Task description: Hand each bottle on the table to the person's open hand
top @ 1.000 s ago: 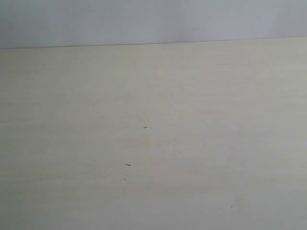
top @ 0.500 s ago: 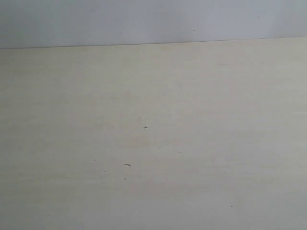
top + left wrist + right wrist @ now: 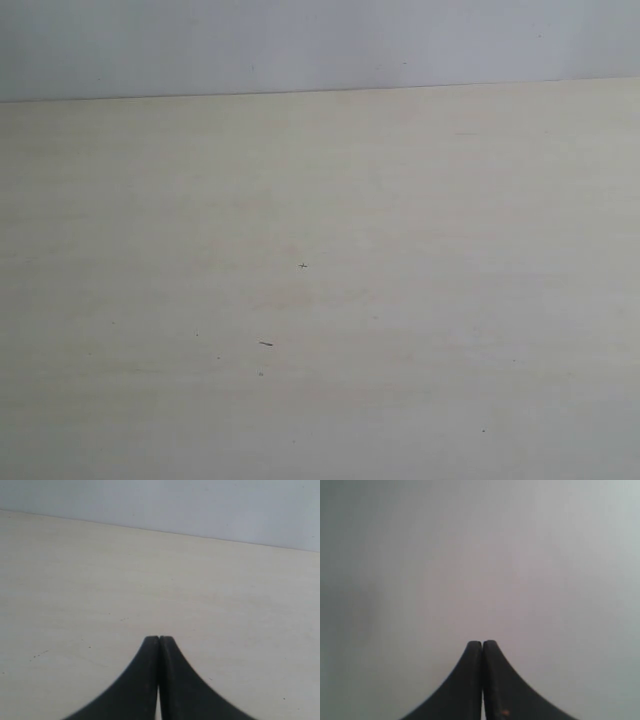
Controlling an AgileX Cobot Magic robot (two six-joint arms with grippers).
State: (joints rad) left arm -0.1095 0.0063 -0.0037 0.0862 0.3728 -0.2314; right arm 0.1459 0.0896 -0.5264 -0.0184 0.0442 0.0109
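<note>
The pale beige table [image 3: 420,230] is seen filling the exterior view, its far edge laid nearly level from side to side beneath a grey wall [image 3: 300,40]. The left gripper [image 3: 159,641] is held pressed together over the table. The right gripper [image 3: 482,644] is likewise pressed together, against plain grey.

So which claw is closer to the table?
Probably the left. The left gripper, shut, points over the table, which fills most of its view beyond the tips. The right gripper, also shut, faces only a plain grey surface; no table shows there.
</note>
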